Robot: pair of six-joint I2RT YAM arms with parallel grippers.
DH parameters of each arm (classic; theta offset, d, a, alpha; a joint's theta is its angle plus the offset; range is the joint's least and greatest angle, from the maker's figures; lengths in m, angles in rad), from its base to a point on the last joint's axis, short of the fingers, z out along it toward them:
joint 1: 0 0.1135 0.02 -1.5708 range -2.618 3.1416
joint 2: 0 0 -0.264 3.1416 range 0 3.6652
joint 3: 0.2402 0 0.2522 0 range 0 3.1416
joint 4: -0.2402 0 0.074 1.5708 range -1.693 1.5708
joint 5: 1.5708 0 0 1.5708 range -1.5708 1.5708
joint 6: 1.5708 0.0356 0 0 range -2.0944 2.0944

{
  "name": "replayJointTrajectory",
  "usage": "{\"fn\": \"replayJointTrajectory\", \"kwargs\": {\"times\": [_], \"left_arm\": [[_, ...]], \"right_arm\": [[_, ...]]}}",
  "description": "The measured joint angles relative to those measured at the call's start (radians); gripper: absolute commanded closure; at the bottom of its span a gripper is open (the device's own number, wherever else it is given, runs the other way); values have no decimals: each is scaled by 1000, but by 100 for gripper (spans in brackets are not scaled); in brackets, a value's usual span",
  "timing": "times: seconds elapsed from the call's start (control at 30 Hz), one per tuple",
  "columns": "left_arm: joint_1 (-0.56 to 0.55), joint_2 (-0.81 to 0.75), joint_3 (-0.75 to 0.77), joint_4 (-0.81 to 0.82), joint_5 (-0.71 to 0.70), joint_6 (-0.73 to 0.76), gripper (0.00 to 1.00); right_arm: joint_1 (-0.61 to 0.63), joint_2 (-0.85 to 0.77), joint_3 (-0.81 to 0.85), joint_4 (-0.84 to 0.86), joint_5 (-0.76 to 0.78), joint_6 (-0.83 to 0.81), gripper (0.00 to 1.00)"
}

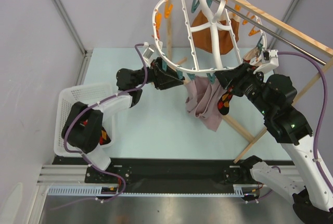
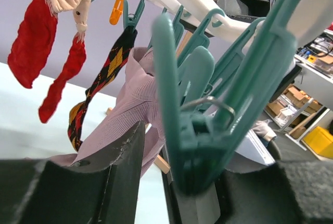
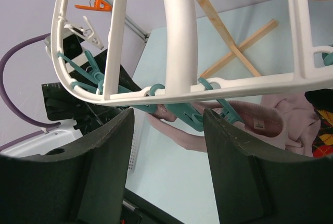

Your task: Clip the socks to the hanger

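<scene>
1. Top view: hanger sits up by the wooden poles, w/ an orange-brown garment behind its hub.
   - L gripper is at the ring's near-left rim, R gripper at the near-right rim.
   - Btwn them a mauve cloth hangs off the rim. One sock is clipped just beside it, on the R-arm side.
   - 2nd sock lies in the white basket far left, partly hidden under the L arm.
2. L wrist: fingers are spread, w/ the lower end of a teal clip btwn them.
   - There's a sliver of gap on one side; can't tell if the other pad touches.
   - The clip fills mid-view and blocks much behind it.
   - Past it hang the cloth, then the sock on another clip, then red items w/ cream cuffs.
   - An orange clip sits higher on the rim.
3. R wrist: fingers are wide apart, nothing btwn the pads.
   - The hanger rim and a thick spoke run just beyond the tips.
   - More teal clips dangle under the rim, w/ the cloth behind them. The sock's edge shows at the far right.
   - The L arm's black body and a purple cable are on the left.
</scene>
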Motion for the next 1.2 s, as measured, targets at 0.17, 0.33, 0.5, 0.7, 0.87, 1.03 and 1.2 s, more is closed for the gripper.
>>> {"fn": "replayJointTrajectory", "kwargs": {"times": [0.17, 0.33, 0.5, 0.7, 0.87, 1.03, 1.2], "left_arm": [[-1, 2, 2, 3, 0, -22, 49], [-1, -2, 2, 4, 0, -17, 44], [-1, -18, 2, 3, 0, -14, 45], [-2, -38, 3, 8, -1, -16, 58], [-3, -38, 3, 8, -3, -19, 75], [-5, -55, -1, 6, -14, -21, 90], [-5, -174, -88, -7, -71, 35, 100]], "right_arm": [[0, 0, 2, -1, 0, 0, 40], [0, 1, 3, -1, 0, 0, 40], [0, 2, 3, -1, -2, 2, 40], [0, 2, 3, -1, -5, 3, 40], [0, 2, 4, -2, -8, 3, 40], [0, 3, 10, -10, -8, 3, 39], [0, 3, 19, -24, -10, 3, 39]]}}
